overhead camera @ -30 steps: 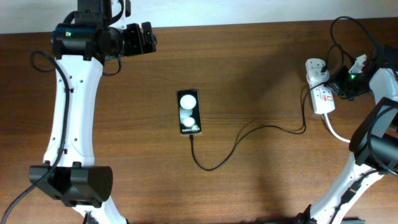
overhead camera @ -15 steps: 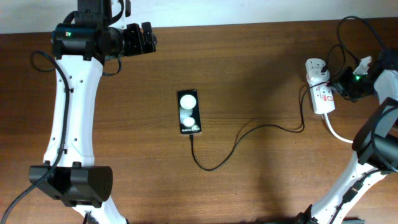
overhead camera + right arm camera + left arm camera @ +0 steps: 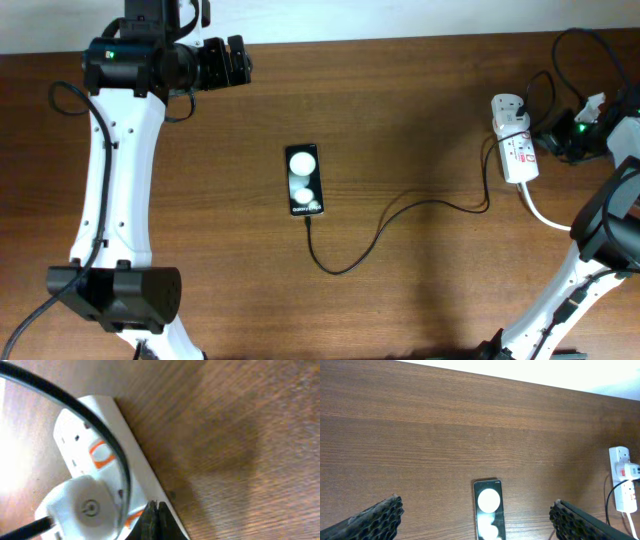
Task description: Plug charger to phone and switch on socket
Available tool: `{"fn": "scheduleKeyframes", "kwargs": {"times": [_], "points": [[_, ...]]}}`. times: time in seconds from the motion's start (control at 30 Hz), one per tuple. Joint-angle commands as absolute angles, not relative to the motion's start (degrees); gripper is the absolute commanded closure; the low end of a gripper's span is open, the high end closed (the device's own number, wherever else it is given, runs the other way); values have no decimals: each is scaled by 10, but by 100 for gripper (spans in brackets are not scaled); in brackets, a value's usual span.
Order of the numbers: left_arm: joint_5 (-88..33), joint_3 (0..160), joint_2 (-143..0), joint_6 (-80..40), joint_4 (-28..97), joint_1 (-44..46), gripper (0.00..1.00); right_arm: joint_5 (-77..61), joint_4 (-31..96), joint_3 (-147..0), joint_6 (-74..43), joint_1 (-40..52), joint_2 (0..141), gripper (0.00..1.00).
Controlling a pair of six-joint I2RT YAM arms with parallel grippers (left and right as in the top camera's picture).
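Note:
The black phone (image 3: 304, 180) lies flat mid-table, and it also shows in the left wrist view (image 3: 489, 510). The thin black charger cable (image 3: 380, 232) runs from the phone's lower edge, where its tip sits, to the white plug adapter (image 3: 508, 108) seated in the white socket strip (image 3: 520, 158). My right gripper (image 3: 548, 142) is shut and empty, its tips (image 3: 152, 507) at the strip's (image 3: 75, 435) side edge, next to the adapter (image 3: 82, 507) and an orange-red switch marking. My left gripper (image 3: 240, 62) hangs open and empty at the far left, high above the phone (image 3: 476, 506).
The strip's thick white cord (image 3: 540, 212) trails toward the right front. Black arm cables (image 3: 545, 60) loop above the strip at the far right. The table's far edge meets a white wall behind the left arm.
My right gripper has drawn back a little to the right from the strip. The left arm, phone and cable have not moved.

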State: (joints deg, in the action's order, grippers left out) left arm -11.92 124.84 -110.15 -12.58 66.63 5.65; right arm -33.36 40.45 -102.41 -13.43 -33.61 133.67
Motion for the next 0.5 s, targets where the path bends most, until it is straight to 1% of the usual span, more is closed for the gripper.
{"fn": "scheduleKeyframes", "kwargs": {"times": [0.0, 0.17, 0.33, 0.47], "points": [[-115, 1253, -1099, -119, 665, 55, 1, -356, 407, -1038, -117, -334, 1334, 96], [-115, 1253, -1099, -119, 665, 55, 1, -353, 423, -1037, -92, -321, 1334, 96], [-115, 1253, -1099, -119, 665, 55, 1, -301, 431, -1031, -93, -276, 1335, 96], [-115, 1253, -1099, -119, 665, 55, 1, -302, 444, -1031, -102, -269, 1335, 96]]}}
